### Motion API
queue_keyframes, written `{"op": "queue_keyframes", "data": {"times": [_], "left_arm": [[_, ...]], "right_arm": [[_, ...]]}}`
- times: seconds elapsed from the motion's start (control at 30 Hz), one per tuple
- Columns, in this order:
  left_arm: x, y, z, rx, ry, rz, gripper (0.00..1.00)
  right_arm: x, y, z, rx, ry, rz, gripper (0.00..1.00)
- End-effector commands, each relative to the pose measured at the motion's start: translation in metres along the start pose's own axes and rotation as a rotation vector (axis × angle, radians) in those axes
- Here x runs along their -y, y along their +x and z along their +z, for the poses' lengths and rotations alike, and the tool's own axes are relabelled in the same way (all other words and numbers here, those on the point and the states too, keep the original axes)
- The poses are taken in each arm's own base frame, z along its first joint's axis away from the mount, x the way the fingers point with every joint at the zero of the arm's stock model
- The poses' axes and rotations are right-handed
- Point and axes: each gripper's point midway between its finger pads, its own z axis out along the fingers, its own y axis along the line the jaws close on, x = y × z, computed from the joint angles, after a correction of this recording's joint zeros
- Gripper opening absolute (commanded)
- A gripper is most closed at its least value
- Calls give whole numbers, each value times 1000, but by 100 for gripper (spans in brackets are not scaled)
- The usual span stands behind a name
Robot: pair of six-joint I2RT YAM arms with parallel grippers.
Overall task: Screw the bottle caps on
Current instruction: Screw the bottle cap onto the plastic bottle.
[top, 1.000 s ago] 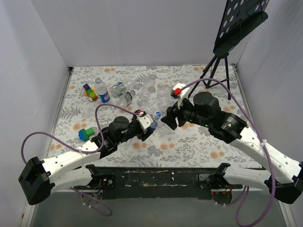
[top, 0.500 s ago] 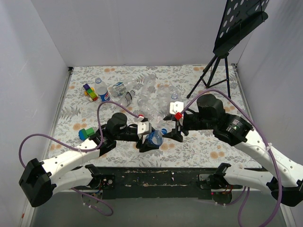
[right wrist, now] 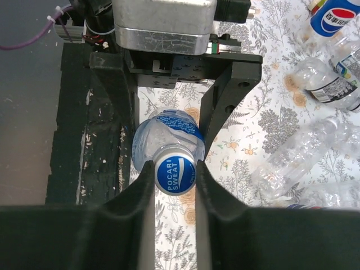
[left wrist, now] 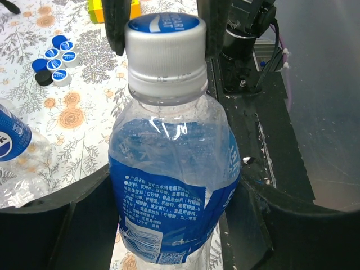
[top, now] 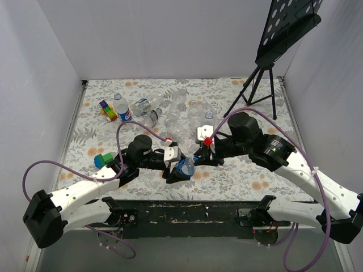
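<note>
A clear bottle (left wrist: 174, 185) with a blue-and-white label stands upright in my left gripper (left wrist: 174, 225), whose jaws press its body from both sides. A blue-topped bottle cap (right wrist: 175, 174) sits on the bottle's neck. My right gripper (right wrist: 175, 179) reaches over from the right and is shut on that cap, one finger touching each side. In the top view the bottle (top: 185, 166) is near the table's front middle, between the left gripper (top: 177, 165) and the right gripper (top: 195, 157). Several loose bottle caps (left wrist: 55, 59) lie on the table behind.
More bottles (top: 170, 113) lie in a heap at the back middle, and one labelled bottle (top: 122, 107) stands at the back left beside toy blocks (top: 108, 109). A green-and-blue toy (top: 102, 160) sits on the left. A black tripod stand (top: 258, 85) rises at the back right.
Both grippers came toward the table's front with the bottle. The right gripper then shifted slightly left and closed on the cap.
</note>
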Motion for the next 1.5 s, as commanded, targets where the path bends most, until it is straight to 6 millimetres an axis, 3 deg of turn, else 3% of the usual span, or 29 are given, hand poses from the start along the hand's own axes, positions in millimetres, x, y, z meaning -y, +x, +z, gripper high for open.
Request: {"op": "queue_keyframes", "data": {"times": [0.0,0.1,0.23,0.4,0.53,0.67,0.8,0.93,1.03,1.13,1.47], "left_arm": [[-21,-19,-3,32,-104,47,0],[-55,-11,-11,-12,-307,57,0],[-88,-3,-29,-69,-556,104,0],[-100,5,-43,-161,-785,239,0],[-112,9,-61,-214,-980,285,0],[-117,15,-67,-267,-1066,318,0],[-109,14,-55,-224,-992,264,0],[-99,11,-40,-168,-892,196,0],[-97,5,-36,-122,-847,149,0],[-96,-2,-35,-71,-808,110,0],[-89,-20,-32,56,-711,42,0]], "right_arm": [[11,-12,-2,12,51,33,14],[30,-4,2,-29,155,132,1],[60,9,10,-60,321,286,1],[95,31,12,-79,576,529,1],[105,40,11,-66,673,635,1],[104,36,13,-38,663,659,1],[101,21,6,14,640,620,1],[95,-1,-9,80,613,559,44],[93,-12,-19,122,622,542,60],[90,-16,-21,141,602,533,66],[83,-14,-3,153,527,540,68]]}}
